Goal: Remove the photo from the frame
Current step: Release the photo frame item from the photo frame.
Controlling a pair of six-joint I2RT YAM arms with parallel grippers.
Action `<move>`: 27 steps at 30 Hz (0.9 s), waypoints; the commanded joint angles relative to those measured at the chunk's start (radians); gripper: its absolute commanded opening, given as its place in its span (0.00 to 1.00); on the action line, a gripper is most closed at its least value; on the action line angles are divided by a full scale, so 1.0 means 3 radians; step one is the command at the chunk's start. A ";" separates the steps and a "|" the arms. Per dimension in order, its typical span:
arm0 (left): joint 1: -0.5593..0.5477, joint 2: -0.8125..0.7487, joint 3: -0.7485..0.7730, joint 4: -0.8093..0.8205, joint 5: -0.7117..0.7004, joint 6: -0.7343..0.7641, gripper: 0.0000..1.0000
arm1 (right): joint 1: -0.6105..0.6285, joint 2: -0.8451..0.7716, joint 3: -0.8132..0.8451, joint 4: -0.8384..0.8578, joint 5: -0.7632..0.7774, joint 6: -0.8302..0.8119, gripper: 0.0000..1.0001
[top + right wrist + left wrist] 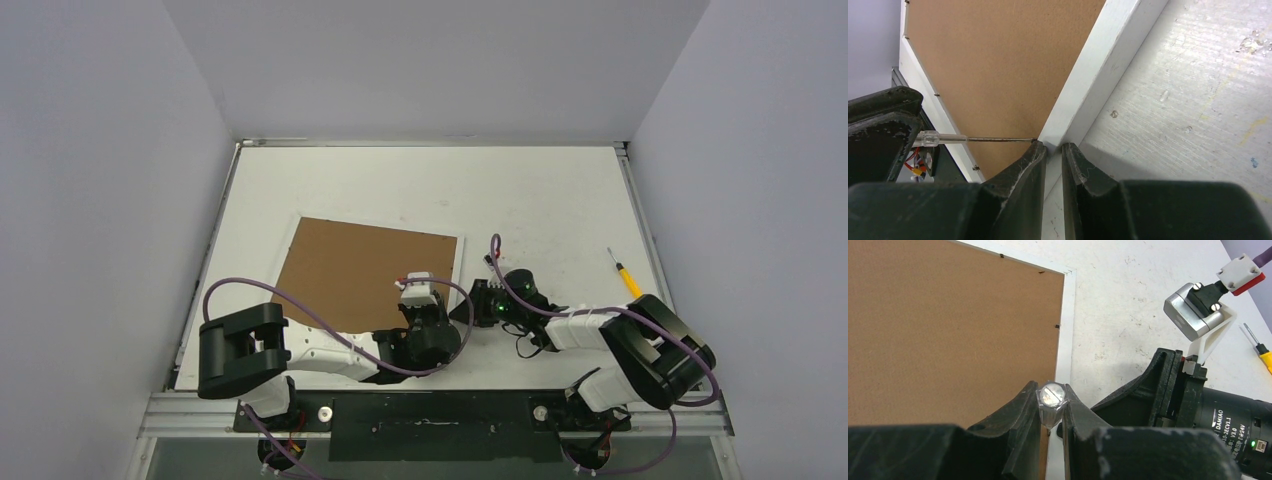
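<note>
The frame point(370, 275) lies face down at centre left, its brown backing board point(948, 330) up inside a narrow white border point(1066, 330). The photo is hidden under the backing. My left gripper point(1050, 390) is shut on a clear-handled screwdriver point(1053, 399) held nearly level over the frame's near right corner. In the right wrist view its thin shaft point(998, 139) reaches the inner edge of the border point(1103, 55). My right gripper point(1054, 146) is shut on that white border at the same corner, one finger on each side of it.
A yellow-handled screwdriver point(625, 275) lies on the white table point(540, 200) at the right, also seen in the left wrist view point(1263, 352). Grey walls close in three sides. The two wrists sit close together at the frame's corner.
</note>
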 commanded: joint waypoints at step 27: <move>-0.0095 0.0212 0.0183 0.1061 0.1490 -0.0121 0.00 | 0.0152 0.0373 0.0028 0.0156 0.0216 -0.0215 0.05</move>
